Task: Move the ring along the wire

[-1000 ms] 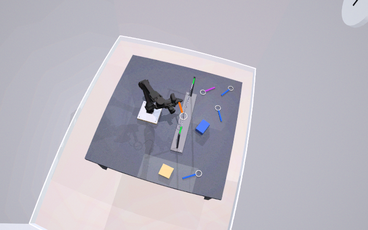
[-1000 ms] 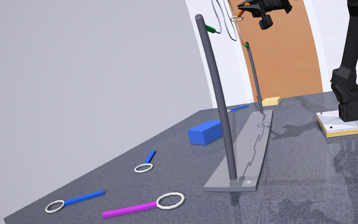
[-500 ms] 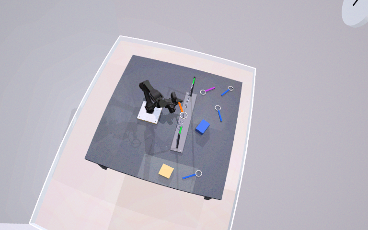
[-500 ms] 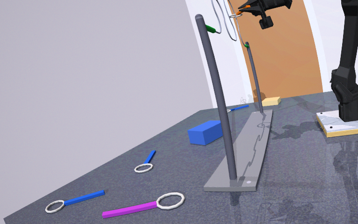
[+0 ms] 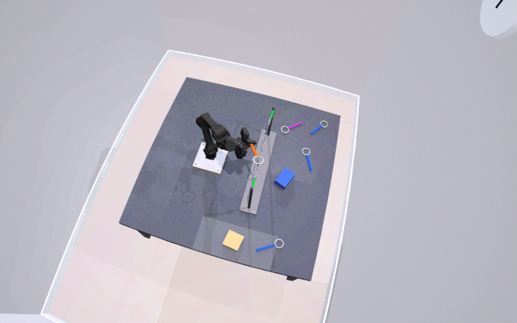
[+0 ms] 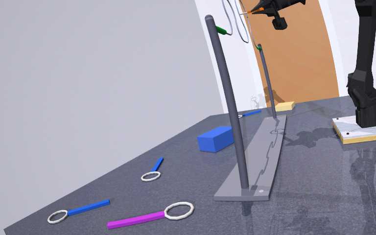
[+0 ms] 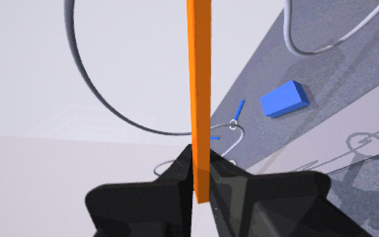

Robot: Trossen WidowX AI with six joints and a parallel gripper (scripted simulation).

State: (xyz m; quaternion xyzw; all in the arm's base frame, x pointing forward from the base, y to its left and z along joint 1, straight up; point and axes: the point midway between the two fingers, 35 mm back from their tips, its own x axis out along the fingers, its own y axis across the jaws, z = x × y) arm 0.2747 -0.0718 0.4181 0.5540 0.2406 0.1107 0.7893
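The white ring (image 5: 262, 160) (image 6: 243, 13) is near level, edge-on in the exterior view, on the steep grey wire stretch above the far post. The wire (image 6: 249, 26) (image 7: 94, 91) seems to cross inside it; contact cannot be told. The orange handle (image 5: 254, 150) (image 6: 259, 10) (image 7: 199, 89) is between the fingers of my gripper (image 5: 252, 143) (image 6: 252, 11) (image 7: 194, 147), shut on it beside the wire. The green parts are at the near post (green part (image 5: 272, 114) (image 6: 221, 30)) and the far post (green part (image 5: 253, 182) (image 6: 258, 48)). The wrist view hides the ring.
The near post (image 5: 269, 127) (image 6: 225, 80) and far post (image 5: 250, 198) (image 6: 267, 80) stand on a grey base (image 5: 248, 207) (image 6: 232, 191). A blue block (image 5: 284, 179) (image 6: 214, 139) (image 7: 284, 100), a yellow block (image 5: 233, 240) and several loose rings with handles lie on the table.
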